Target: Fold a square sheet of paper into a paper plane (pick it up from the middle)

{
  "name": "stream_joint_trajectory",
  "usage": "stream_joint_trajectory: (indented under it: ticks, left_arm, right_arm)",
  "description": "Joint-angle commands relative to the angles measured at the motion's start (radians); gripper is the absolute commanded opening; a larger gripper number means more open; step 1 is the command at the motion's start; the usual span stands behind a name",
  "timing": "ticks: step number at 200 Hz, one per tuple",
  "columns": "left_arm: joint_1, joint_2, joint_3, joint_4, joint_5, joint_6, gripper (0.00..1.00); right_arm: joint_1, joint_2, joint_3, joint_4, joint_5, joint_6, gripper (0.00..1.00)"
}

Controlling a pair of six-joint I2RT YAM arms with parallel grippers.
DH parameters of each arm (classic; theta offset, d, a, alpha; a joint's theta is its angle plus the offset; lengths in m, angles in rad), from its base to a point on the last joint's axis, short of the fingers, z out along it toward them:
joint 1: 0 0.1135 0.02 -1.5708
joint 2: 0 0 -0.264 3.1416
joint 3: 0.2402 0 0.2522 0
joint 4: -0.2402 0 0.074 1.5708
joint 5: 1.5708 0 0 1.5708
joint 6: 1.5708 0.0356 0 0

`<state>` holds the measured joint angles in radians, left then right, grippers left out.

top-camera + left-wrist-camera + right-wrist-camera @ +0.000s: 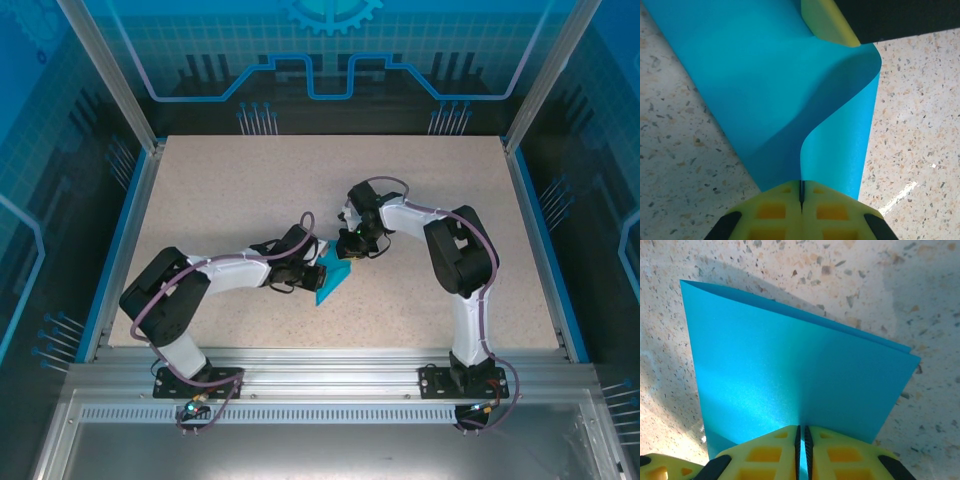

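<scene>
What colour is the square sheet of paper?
The sheet is plain teal-blue, clearest in right wrist view.

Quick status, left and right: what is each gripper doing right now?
Left gripper: jaws closed on the sheet of paper.
Right gripper: jaws slightly open around the same sheet of paper.

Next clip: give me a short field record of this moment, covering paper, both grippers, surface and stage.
paper: square sheet of paper, teal-blue, bent over on itself, two layers showing at its far edge
left gripper: shut on the sheet where it curls
right gripper: slightly open around the doubled sheet
surface: speckled table
stage: first fold in hand, no plane shape yet
</scene>
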<state>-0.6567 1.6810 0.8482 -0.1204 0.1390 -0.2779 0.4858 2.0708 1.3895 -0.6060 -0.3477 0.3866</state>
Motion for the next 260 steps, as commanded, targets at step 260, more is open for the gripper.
stream_joint_trajectory:
  ticks: [260]
  left_arm:
    - [0.026,0.043,0.031,-0.009,0.024,0.029,0.05]
  right_arm:
    - [0.021,0.023,0.006,-0.035,-0.007,0.005,0.18]
